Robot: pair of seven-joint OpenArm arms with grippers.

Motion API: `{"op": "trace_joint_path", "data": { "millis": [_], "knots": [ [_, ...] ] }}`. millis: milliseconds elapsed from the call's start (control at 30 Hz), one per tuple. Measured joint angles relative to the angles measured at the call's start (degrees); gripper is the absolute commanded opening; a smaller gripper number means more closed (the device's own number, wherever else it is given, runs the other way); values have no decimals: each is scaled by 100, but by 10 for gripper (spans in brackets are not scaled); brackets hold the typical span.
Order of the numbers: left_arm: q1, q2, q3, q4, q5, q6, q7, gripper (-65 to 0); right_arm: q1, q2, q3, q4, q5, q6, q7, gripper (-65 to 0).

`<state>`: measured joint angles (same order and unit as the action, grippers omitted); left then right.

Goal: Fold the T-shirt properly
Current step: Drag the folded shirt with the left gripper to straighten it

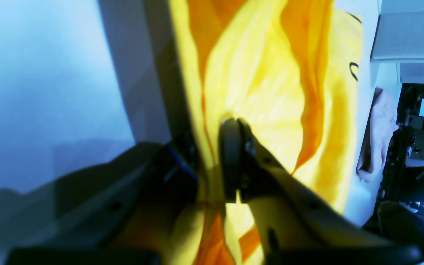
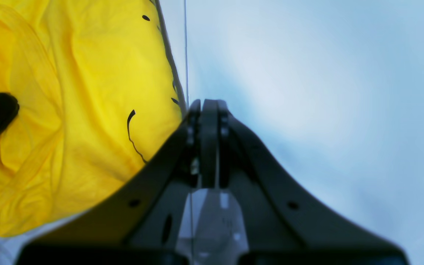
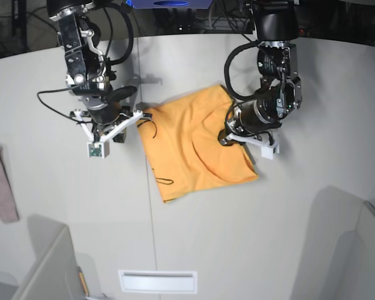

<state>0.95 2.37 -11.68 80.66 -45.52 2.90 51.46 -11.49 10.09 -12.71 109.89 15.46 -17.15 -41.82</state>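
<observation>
The orange-yellow T-shirt (image 3: 194, 144) lies partly folded and rumpled on the grey table, with thin black line marks (image 2: 131, 129) near its left edge. My left gripper (image 3: 228, 136) rests on the shirt's right side. In the left wrist view its jaws (image 1: 234, 125) are shut with a fold of the shirt (image 1: 263, 81) pinched between them. My right gripper (image 2: 208, 105) is shut with nothing visible between its fingers. Its tips hover above the table right beside the shirt's left edge (image 2: 177, 92), as the base view (image 3: 144, 115) also shows.
A small pinkish cloth (image 3: 0, 181) lies at the table's far left edge and shows in the left wrist view (image 1: 377, 136). Grey partition panels (image 3: 356, 250) stand at the front right and front left. A slot (image 3: 157, 281) sits at the front edge.
</observation>
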Motion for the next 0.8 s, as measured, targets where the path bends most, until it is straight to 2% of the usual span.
{"op": "trace_joint_path", "data": {
  "millis": [167,300,467,567,800],
  "knots": [
    [-334,-247,15,26,24,544,977,-650,2,-2,2,0,0,0,0,-650],
    [-555,-664,310,31,68,621,1482,-650,-31,-20,129,0,9,0,-28,-650],
    [-1001,-1416,1746,15,129,658,1539,-650,-192,-356,997,0,2,-2,-35,-650],
    [-1263,-1762,2671,4,57,658,1523,-650,-348,-448,1438,-2,-17,0,-17,-650],
    [-2015,-2168,4697,70,46,632,1475,-650,-623,-461,1880,-9,0,0,-17,-650]
  ]
}}
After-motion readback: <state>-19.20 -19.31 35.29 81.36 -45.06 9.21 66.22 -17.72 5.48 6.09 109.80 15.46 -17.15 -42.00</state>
